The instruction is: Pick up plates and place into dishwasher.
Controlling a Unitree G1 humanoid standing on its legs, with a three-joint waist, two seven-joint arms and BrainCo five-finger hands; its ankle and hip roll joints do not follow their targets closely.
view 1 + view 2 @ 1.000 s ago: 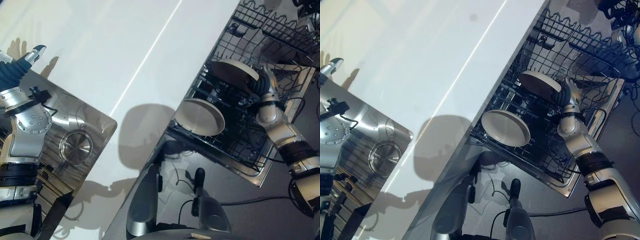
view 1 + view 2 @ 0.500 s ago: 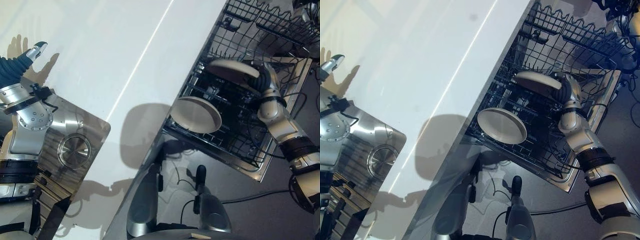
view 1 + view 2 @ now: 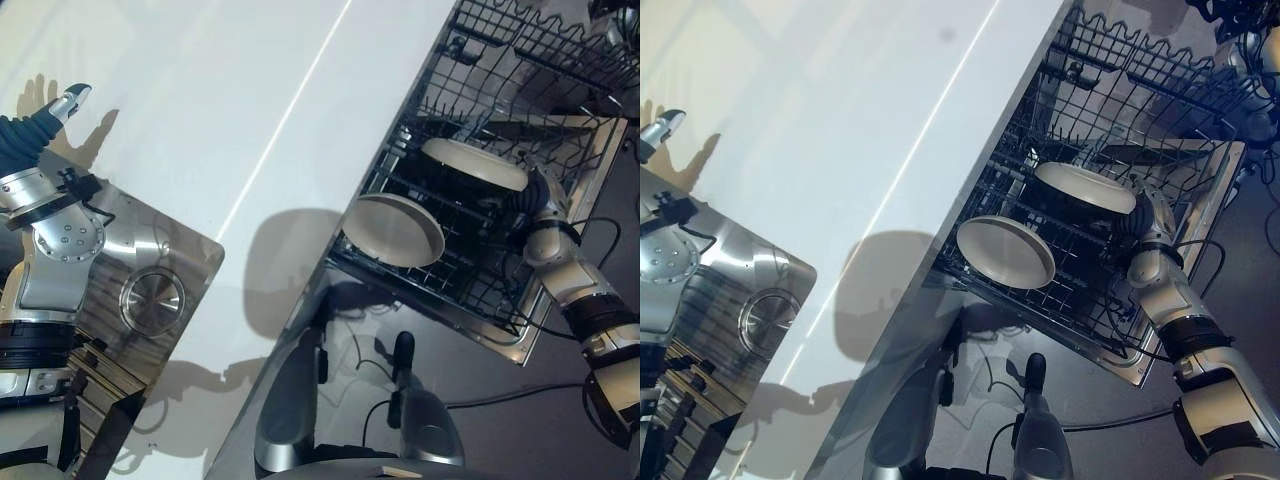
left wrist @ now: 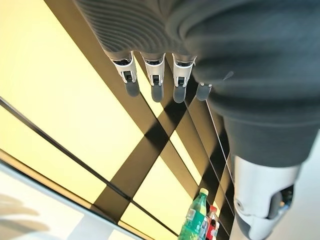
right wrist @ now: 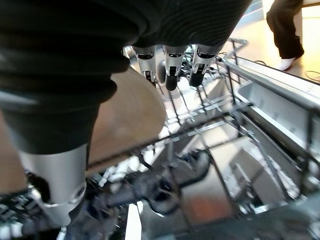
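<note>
Two cream plates sit in the dishwasher rack on the right: the near plate rests propped among the tines, and the far plate lies tilted with the right hand at its right edge, fingers and thumb open beside the rim as the right wrist view shows. I judge the hold has already eased, and that plate rests in the rack. Well apart on the left, the left hand hangs over the white counter beside the sink, fingers relaxed and holding nothing.

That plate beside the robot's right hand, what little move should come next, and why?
Probably draw the open hand away from the plate, which is already let go. The plate rests tilted in the rack, beside another plate already standing there.
</note>
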